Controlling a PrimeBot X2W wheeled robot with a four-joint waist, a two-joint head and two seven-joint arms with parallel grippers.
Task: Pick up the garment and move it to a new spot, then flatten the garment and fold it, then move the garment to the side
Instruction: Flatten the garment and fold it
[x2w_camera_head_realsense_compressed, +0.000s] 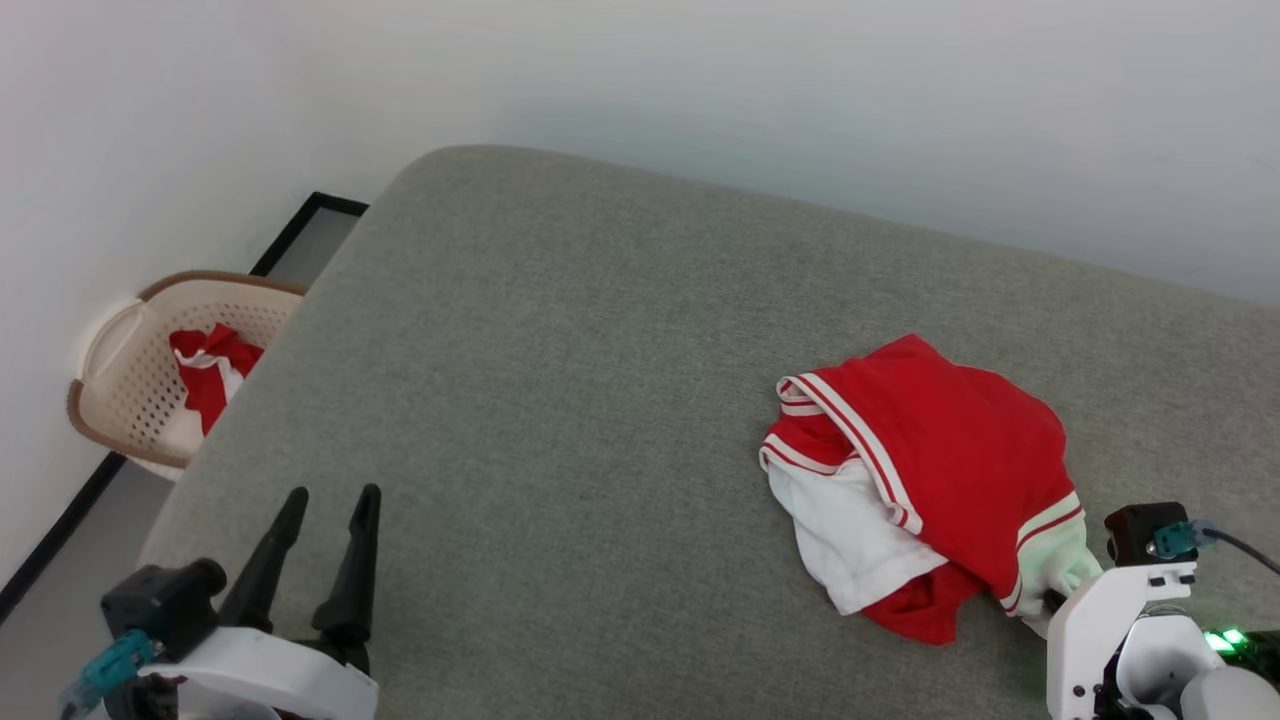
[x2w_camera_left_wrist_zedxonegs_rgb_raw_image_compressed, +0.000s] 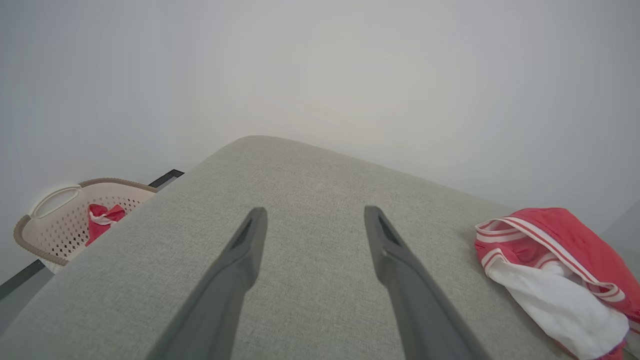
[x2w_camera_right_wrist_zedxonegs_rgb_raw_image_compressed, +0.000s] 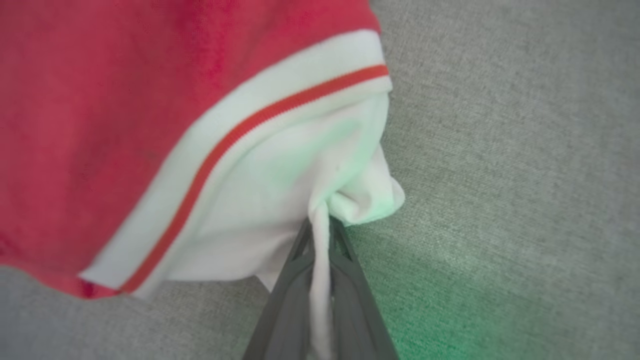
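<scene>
Right gripper (x2w_camera_right_wrist_zedxonegs_rgb_raw_image_compressed: 320, 225) clamped on white corner of garment (x2w_camera_head_realsense_compressed: 950, 450). Garment bunched in heap on right side of bed (x2w_camera_head_realsense_compressed: 600, 350), spreading up-left from grip. Left gripper (x2w_camera_head_realsense_compressed: 325, 505) spread wide, empty, well apart to left. Right arm's lift, looks like.

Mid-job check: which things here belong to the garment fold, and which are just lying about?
In the job: the garment, crumpled on the grey cushion; right hand, shut on its white fabric; left hand, open, holding nothing.
Lying about: beige basket on the floor; red-white cloth in it.
</scene>
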